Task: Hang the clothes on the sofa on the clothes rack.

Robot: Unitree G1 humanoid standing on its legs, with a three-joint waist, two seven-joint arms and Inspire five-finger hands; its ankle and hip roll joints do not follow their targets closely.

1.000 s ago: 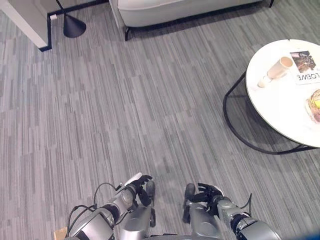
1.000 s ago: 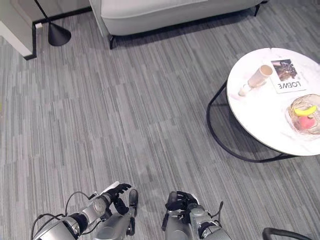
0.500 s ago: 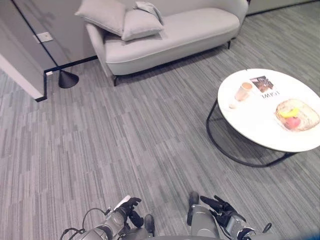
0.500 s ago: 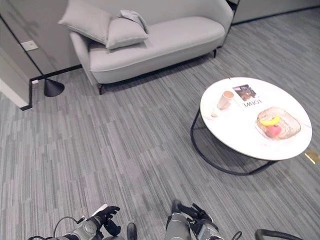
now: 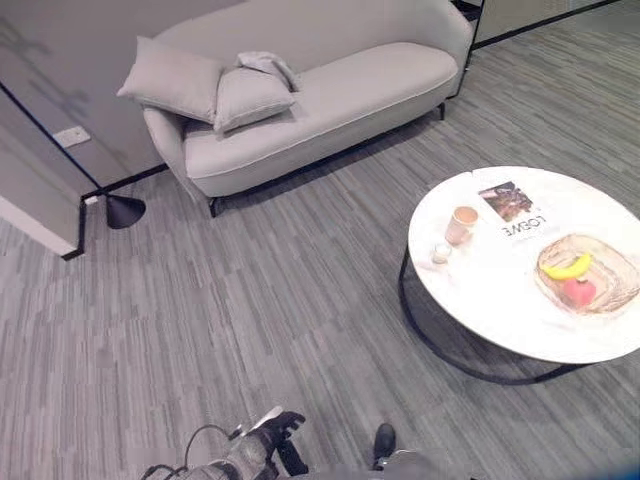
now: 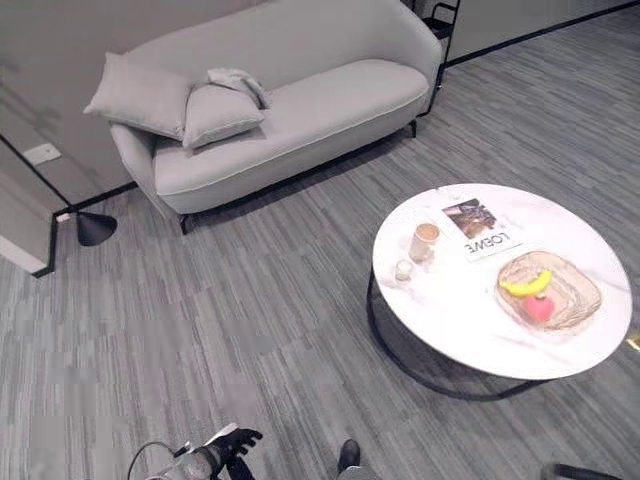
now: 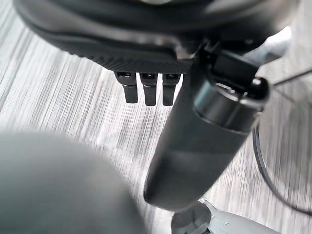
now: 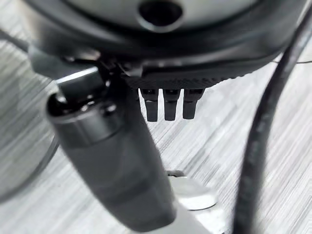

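Our left hand [image 5: 272, 443] hangs low over the grey carpet [image 5: 250, 310], fingers [image 7: 148, 92] straight and relaxed, holding nothing; our right hand [image 8: 165, 63] likewise shows its fingers [image 8: 169, 108] straight and empty above the same carpet. Taking the sofa [image 5: 330, 95] as landmark: we note a crumpled pale garment [image 5: 268, 66] lying on it, resting against the backrest and touching the nearer of two grey cushions [image 5: 200, 88] at the sofa's left end. A floor lamp base [image 5: 124, 211] stands just beside that left end, near a wall socket [image 5: 70, 136]. Between us and the sofa's right end stands a round white table [image 5: 500, 290] bearing a cup [image 5: 463, 224], a small glass [image 5: 441, 254], a magazine [image 5: 514, 211] and a basket [image 5: 600, 290] with a banana [image 5: 566, 266] and red fruit [image 5: 580, 291].
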